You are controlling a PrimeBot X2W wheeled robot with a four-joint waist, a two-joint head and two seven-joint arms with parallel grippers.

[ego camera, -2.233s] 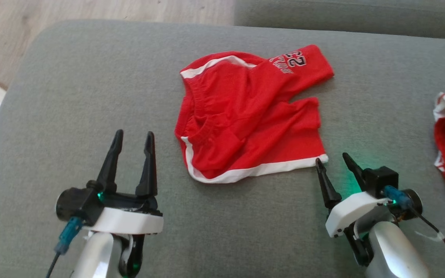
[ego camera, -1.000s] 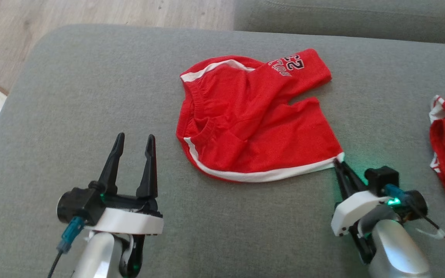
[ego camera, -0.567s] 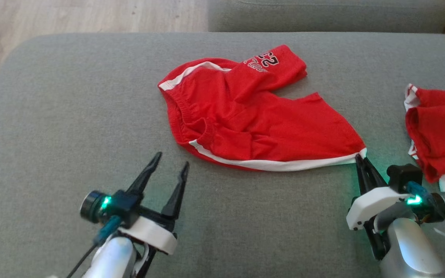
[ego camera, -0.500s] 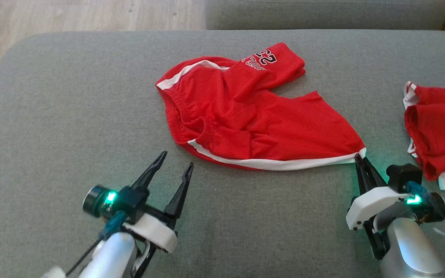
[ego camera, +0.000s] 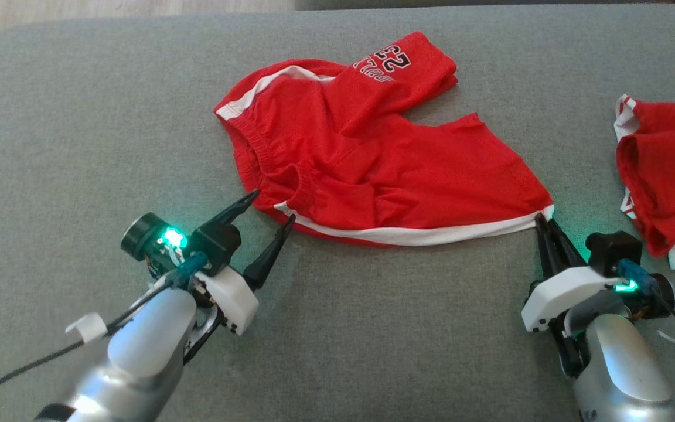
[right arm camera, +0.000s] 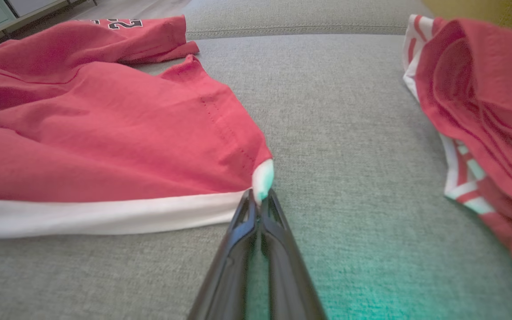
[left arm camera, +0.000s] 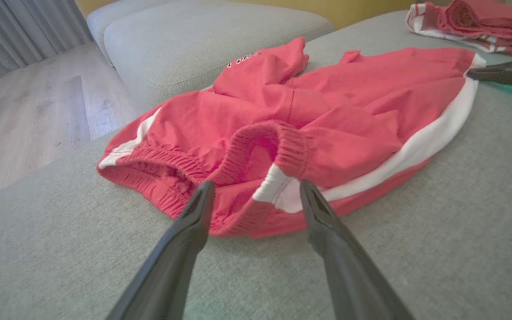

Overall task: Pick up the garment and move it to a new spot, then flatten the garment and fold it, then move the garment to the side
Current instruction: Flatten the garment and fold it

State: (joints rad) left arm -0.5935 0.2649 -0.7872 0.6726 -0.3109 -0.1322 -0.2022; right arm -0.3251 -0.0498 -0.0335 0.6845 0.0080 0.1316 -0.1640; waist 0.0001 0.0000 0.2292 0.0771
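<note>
Crumpled red cotton shorts with white trim [ego camera: 372,170] lie on the grey fabric cushion [ego camera: 79,117]. My right gripper [ego camera: 544,225] pinches their 4 o'clock hem corner; my left gripper [ego camera: 273,206] gapes around the 8 o'clock waistband. I judge flattening unfinished, folding outstanding.

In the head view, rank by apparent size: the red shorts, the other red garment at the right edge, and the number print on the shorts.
1. red shorts
2. red garment at the right edge, partly cut off by the frame
3. number print
</note>
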